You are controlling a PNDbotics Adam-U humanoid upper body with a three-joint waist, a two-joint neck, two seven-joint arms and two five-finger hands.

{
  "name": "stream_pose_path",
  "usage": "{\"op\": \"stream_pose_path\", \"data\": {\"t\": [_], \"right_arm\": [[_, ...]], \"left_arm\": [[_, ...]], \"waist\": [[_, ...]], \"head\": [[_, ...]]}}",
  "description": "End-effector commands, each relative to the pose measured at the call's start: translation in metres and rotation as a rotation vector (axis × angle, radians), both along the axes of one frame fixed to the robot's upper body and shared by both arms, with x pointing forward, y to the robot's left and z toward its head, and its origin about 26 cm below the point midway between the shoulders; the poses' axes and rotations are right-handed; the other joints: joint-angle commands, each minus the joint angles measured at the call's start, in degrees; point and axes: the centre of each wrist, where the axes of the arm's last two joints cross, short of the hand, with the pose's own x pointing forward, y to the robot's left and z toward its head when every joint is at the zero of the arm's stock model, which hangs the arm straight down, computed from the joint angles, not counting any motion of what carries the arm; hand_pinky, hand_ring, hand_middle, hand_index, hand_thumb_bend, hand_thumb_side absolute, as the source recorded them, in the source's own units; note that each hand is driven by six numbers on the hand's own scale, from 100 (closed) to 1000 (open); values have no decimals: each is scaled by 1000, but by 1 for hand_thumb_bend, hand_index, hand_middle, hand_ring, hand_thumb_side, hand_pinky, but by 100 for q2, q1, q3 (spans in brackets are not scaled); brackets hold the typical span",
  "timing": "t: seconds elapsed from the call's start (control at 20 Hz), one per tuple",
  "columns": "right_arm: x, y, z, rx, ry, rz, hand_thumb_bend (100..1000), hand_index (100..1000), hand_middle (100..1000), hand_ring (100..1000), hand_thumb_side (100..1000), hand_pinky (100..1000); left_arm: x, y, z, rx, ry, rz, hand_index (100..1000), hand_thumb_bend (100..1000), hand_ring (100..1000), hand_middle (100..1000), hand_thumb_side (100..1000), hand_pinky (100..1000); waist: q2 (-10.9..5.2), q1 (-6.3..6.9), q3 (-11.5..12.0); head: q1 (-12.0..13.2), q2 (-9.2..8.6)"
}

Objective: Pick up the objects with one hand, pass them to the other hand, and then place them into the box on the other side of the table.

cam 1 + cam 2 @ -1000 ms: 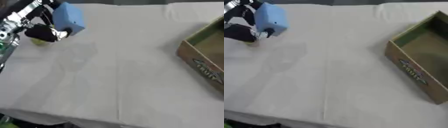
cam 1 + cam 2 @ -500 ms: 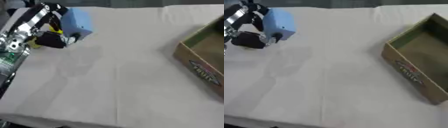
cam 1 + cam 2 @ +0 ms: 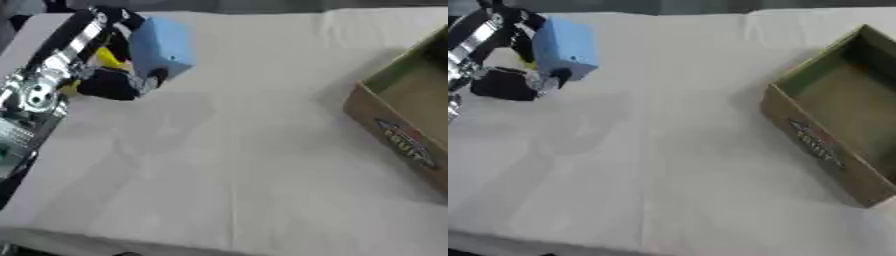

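Observation:
A light blue box-shaped object (image 3: pixel 160 46) is held above the white table at the upper left, with my left hand (image 3: pixel 114 82) curled round it, black fingers below and behind it. A small yellow thing (image 3: pixel 108 59) shows between the hand and the blue object. The open brown cardboard box (image 3: pixel 837 112) stands at the right side of the table, and nothing shows inside it. My right hand shows in neither view.
A white cloth (image 3: pixel 236 150) covers the table, with a fold line running down its middle. My left forearm (image 3: pixel 39 95), silver and black, comes in along the left edge. The table's front edge lies near the bottom of the views.
My left hand has carried the blue object rightward and a little toward the table's middle. The whole picture has also shifted, so the camera has moved.

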Motion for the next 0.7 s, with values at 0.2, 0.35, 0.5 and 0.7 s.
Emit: {"op": "stream_pose_path", "data": {"t": [0.2, 0.35, 0.5, 0.7], "right_arm": [[2, 23, 34, -212, -87, 84, 100, 815, 826, 790, 249, 978], [8, 33, 40, -284, -110, 116, 100, 824, 830, 799, 229, 973], [15, 44, 45, -336, -127, 139, 100, 827, 833, 805, 218, 972], [24, 56, 50, -380, -147, 169, 100, 832, 837, 810, 212, 969]], "left_arm": [[1, -6, -6, 24, -50, -12, 488, 100, 490, 413, 100, 549], [3, -10, -16, 12, -38, -22, 485, 100, 486, 409, 100, 544], [7, -14, -25, -17, -32, -24, 484, 100, 484, 407, 100, 542], [11, -19, -32, -38, -35, -29, 483, 100, 482, 406, 100, 541]], "waist": [[-275, -102, -34], [-310, -110, -51], [-337, -114, -65], [-367, -122, -79]], "head": [[1, 63], [10, 77], [15, 79], [12, 95]]}}
